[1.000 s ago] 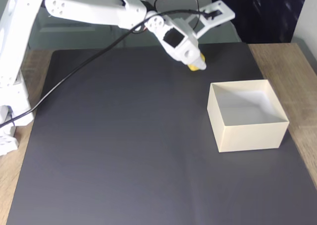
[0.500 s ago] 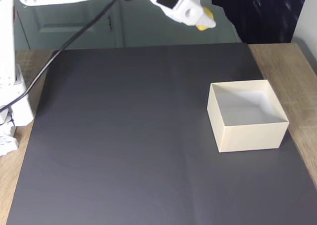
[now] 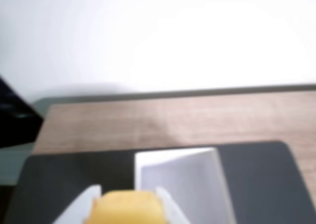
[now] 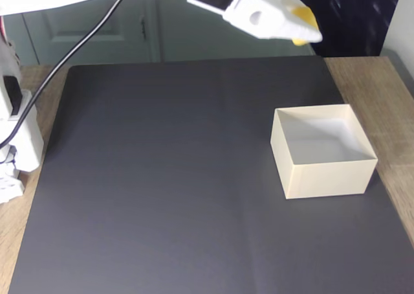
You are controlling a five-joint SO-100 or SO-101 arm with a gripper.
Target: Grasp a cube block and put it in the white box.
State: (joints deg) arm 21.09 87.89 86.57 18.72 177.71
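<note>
Claw: the claw (image 3: pixel 126 206) is sitting at the wrist view's bottom edge, its white fingers (image 3: pixel 81 204) pressing both sides of the cube block (image 3: pixel 126 209).
Cube block: in the fixed view it is peeking yellow (image 4: pixel 299 14) at the claw's tip, raised above the mat's far edge.
White box: resting on the dark mat (image 4: pixel 162 177) near its right edge (image 4: pixel 323 153); the wrist view is showing its pale inside (image 3: pixel 182 184) just beyond the cube.
Table: wood (image 3: pixel 173 125) is stretching beyond the mat.

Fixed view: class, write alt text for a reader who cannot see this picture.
A white robot arm reaches in from the upper left, its gripper holding a small yellow cube block in the air above the far edge of a dark grey mat. An open, empty, square cream-white box sits on the mat at the right, nearer the camera than the cube.
</note>
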